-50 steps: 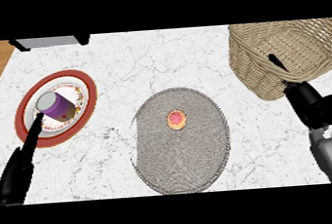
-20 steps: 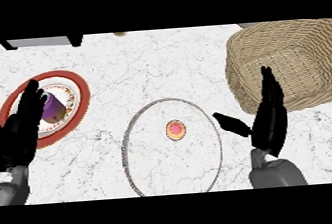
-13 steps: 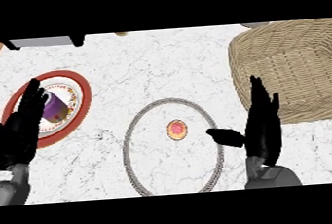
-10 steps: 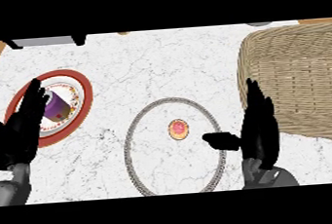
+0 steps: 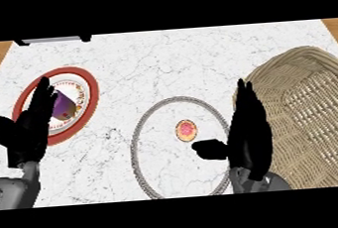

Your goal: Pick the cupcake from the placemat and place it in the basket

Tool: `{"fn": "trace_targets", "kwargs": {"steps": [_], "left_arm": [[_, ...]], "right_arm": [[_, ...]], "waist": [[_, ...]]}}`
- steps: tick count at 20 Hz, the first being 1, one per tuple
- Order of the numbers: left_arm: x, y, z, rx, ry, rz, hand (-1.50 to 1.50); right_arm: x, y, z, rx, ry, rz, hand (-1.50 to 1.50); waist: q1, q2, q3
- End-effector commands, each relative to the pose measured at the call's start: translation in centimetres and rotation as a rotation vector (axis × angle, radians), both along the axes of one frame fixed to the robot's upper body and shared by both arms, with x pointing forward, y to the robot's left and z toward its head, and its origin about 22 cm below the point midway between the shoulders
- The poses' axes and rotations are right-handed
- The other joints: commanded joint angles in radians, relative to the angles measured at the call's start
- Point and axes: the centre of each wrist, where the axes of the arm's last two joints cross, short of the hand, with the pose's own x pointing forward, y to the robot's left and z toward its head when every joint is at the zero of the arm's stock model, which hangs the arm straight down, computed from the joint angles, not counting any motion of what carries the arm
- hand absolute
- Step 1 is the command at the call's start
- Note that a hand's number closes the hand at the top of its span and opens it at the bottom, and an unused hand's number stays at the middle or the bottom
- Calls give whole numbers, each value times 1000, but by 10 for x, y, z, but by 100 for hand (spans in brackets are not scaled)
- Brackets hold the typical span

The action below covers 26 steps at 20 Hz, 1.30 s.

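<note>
The cupcake [image 5: 186,129], small with pink frosting seen from above, sits near the middle of a round grey placemat [image 5: 149,152]. A large woven basket [image 5: 315,115] stands at the right. My right hand [image 5: 246,130] is open, fingers straight and pointing away, between the cupcake and the basket; its thumb reaches toward the cupcake without touching it. My left hand [image 5: 30,128] is open at the left, fingers up, over the edge of a red-rimmed plate.
A red-rimmed plate [image 5: 83,99] at the left carries a purple object [image 5: 63,104] partly hidden by my left hand. A dark object [image 5: 53,40] lies at the counter's far edge. Wooden floor shows past both far corners.
The view has shifted so the basket now lies lower. My right hand has edged closer to the cupcake. The left hand stays over the plate.
</note>
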Motion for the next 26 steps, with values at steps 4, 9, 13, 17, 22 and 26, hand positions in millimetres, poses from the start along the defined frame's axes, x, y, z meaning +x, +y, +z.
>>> {"fn": "trace_targets", "kwargs": {"steps": [4, 9, 13, 17, 22, 26], "left_arm": [[15, -11, 6, -8, 8, -27, 0], [6, 12, -5, -1, 2, -9, 0], [5, 9, 3, -13, 6, -19, 0], [19, 6, 3, -3, -15, -1, 0], [7, 0, -8, -20, 0, -22, 0], [22, 10, 4, 5, -9, 2, 0]], "right_arm": [[2, 27, -8, 71, 93, -141, -150], [-1, 33, -19, 40, 53, -152, -150], [-2, 35, -33, -3, 57, -162, -150], [-7, 40, -41, 10, 46, -138, -150], [0, 44, -39, 22, 35, -139, -150], [5, 44, -32, 18, 30, -134, -150]], "waist": [[7, 9, 5], [8, 7, 5], [13, 5, 5], [3, 9, 5], [12, 7, 5], [1, 7, 5]]}}
